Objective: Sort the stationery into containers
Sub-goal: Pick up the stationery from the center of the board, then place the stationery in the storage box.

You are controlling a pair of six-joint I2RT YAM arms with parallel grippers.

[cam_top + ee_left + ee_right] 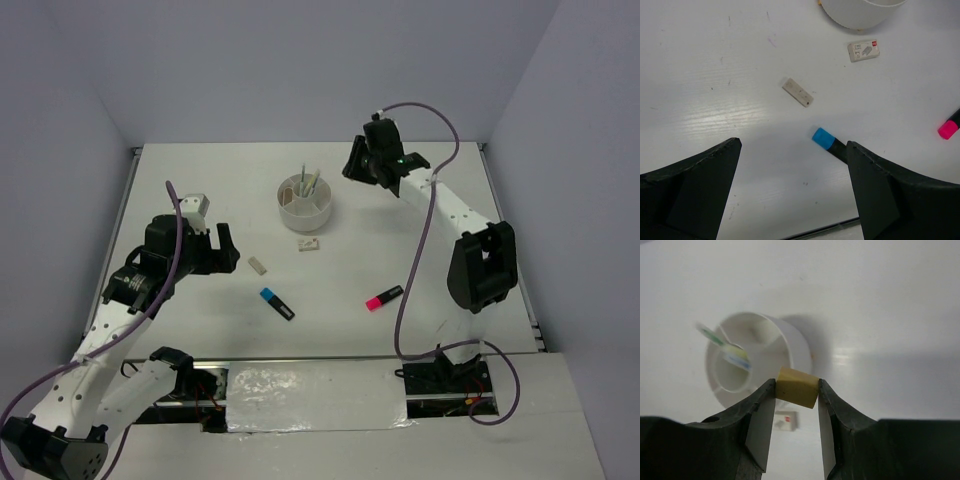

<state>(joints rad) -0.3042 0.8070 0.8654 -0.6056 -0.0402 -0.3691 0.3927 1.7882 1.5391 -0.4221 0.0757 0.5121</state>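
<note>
Fingers [700, 195] spread wide at the near edge, over the table [710, 75]. Blue-capped black highlighter [826, 140] lies just inside the right one. Plain beige eraser [798, 92] sits farther out, with a labelled white eraser [863, 50] right of it, near the white cup [860, 12]. Pink highlighter tip [949, 127] pokes in from the right edge.

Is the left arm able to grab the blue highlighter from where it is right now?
Probably yes. The left gripper is wide open, though still high up and some way from the blue highlighter, which lies on the table with nothing on top of it. The beige eraser nearby lies apart from it.
</note>
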